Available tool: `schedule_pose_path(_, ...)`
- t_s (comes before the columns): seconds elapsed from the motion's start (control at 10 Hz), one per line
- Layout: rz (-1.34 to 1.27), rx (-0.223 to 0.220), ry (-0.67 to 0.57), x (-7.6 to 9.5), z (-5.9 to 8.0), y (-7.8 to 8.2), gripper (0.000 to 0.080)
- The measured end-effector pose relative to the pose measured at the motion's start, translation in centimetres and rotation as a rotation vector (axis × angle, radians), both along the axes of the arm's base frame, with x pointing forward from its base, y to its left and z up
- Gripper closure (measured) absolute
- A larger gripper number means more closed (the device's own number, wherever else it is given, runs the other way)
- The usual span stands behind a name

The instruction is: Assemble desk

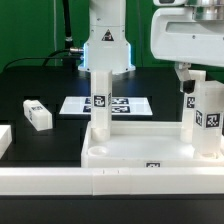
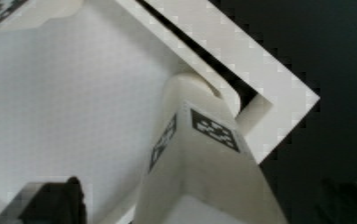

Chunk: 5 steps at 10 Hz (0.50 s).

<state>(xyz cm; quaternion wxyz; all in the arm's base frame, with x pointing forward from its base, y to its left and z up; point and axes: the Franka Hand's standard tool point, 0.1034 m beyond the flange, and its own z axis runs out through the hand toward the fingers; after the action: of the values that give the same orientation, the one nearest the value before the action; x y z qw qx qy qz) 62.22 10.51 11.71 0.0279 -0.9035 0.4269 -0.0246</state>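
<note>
The desk tabletop [image 1: 140,150], a white rectangular tray with a raised rim, lies on the black table [image 1: 30,80] hard against the long white border rail [image 1: 110,182] that runs along the near edge of the exterior view. Beyond its far rim, the marker board [image 1: 105,104] lies flat, just apart from it. Toward the exterior view's left the table is mostly open, holding only a loose white leg [image 1: 37,115] lying on its side with a tag on its end, and a white block [image 1: 4,140] at the frame's edge; both are well apart from the tabletop. Three square white legs stand upright in the tray: one [image 1: 101,100] at the far corner on the exterior view's left, two [image 1: 208,125] at the exterior view's right side, each with a black-and-white tag on its face. The gripper [image 1: 187,88] hangs just above and beside one of the right-hand legs, its dark fingers [image 1: 186,84] close to the post's top; in the wrist view the finger tips [image 2: 50,200] sit wide apart on either side of the tagged leg [image 2: 210,140] without pressing it, so the claw is mostly open and holds nothing. The wrist view also shows the tabletop's rim corner [image 2: 273,80] against the dark table, with the leg rising from just inside that corner.
</note>
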Motion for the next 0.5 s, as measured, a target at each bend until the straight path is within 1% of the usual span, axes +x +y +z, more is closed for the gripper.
schedule_pose_path(0.3, 0.214, -0.016, -0.006, 0.0, -0.02, -0.07, 0.0151)
schedule_pose_path(0.4, 0.337, -0.034, -0.005, -0.06, -0.08, -0.01, 0.0151)
schedule_pose_path(0.5, 0.442, -0.042, -0.01, 0.07, 0.05, 0.05, 0.0151)
